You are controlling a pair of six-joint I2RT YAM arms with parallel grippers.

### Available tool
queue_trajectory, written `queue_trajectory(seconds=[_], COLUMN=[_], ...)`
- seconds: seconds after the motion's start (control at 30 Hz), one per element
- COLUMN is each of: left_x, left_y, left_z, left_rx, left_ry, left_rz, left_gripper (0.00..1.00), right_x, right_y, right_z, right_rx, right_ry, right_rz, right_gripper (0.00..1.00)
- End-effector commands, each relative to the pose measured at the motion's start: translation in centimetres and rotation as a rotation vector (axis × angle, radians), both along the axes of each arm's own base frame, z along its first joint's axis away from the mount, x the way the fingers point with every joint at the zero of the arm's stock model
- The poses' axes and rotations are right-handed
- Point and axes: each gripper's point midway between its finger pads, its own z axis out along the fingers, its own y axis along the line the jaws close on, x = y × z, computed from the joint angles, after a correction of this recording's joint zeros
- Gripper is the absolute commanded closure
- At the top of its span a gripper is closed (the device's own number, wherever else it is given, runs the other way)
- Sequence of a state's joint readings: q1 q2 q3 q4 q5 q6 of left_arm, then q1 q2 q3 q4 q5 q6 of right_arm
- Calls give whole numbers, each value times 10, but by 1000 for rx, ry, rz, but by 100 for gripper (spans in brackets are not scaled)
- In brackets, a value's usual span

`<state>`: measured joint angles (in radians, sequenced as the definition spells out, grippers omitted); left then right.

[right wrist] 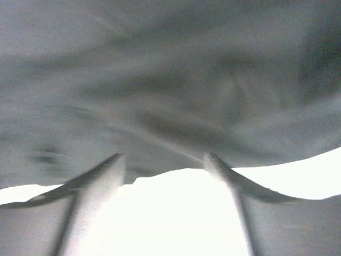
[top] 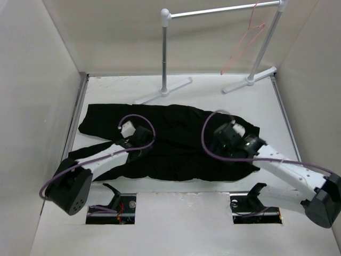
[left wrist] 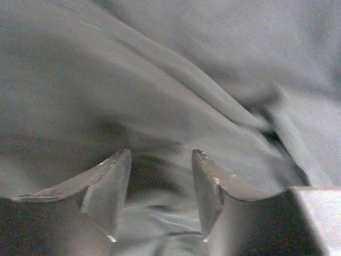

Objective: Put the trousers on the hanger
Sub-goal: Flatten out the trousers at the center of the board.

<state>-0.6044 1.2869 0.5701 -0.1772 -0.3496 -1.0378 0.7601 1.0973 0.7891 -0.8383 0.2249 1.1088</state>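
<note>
Trousers (top: pixel 176 144) lie spread on counter (top: pixel 186 213); hanger (top: pixel 246 40) hangs on rack (top: pixel 165 53) (right end). Left hand (left wrist: pixel 161 154): fingers apart over cloth. Right hand (right wrist: pixel 164 157): fingers apart at trouser edge.

I count one pair of black trousers (top: pixel 176 144), one pink-red hanger (top: pixel 245 45) and one grey-white rack (top: pixel 165 48) with two posts. On the one worktop (top: pixel 213 213) are two arms with two claws: the left claw (left wrist: pixel 160 197) and the right claw (right wrist: pixel 165 181).
</note>
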Motion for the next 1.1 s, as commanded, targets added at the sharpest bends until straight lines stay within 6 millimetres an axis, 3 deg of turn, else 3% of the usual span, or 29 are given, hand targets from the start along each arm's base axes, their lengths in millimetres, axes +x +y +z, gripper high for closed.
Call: queue_trajectory(seconds=[0.0,0.03,0.1,0.13,0.2,0.23,0.3,0.37,0.43,0.6,0.7,0.9,1.07], left_x=[-6,-4,1,2,1,-1,-8,-19,-29,-54,-70,-101,-113], left_y=[21,19,1,-12,-40,-56,-86,-120,-150,-213,-246,-311,-348], left_z=[17,23,47,60,79,86,96,102,106,106,102,103,100], left_rx=[7,0,-28,-42,-63,-72,-89,-95,-96,-99,-90,-122,-124], left_ry=[-11,-26,-76,-101,-138,-146,-160,-168,-180,-190,-182,-196,-206], left_rz=[12,2,-59,-97,-181,-227,-312,-413,-507,-702,-824,-1042,-1127], left_gripper=[50,49,48,48,49,49,50,50,50,50,49,47,47], right_x=[71,80,113,128,150,158,171,179,184,193,193,204,210], right_y=[-53,-62,-103,-126,-171,-193,-226,-252,-262,-259,-266,-261,-258], right_z=[91,98,111,109,98,92,77,61,47,23,5,-21,-30], right_rx=[-41,-46,-76,-104,-151,-178,-202,-230,-231,-189,-184,-134,-117], right_ry=[-301,-326,-401,-417,-402,-394,-358,-318,-279,-238,-202,-157,-139], right_rz=[-103,-121,-220,-277,-399,-458,-535,-594,-609,-582,-598,-576,-576], right_gripper=[25,25,32,44,77,86,85,72,49,39,38,45,49])
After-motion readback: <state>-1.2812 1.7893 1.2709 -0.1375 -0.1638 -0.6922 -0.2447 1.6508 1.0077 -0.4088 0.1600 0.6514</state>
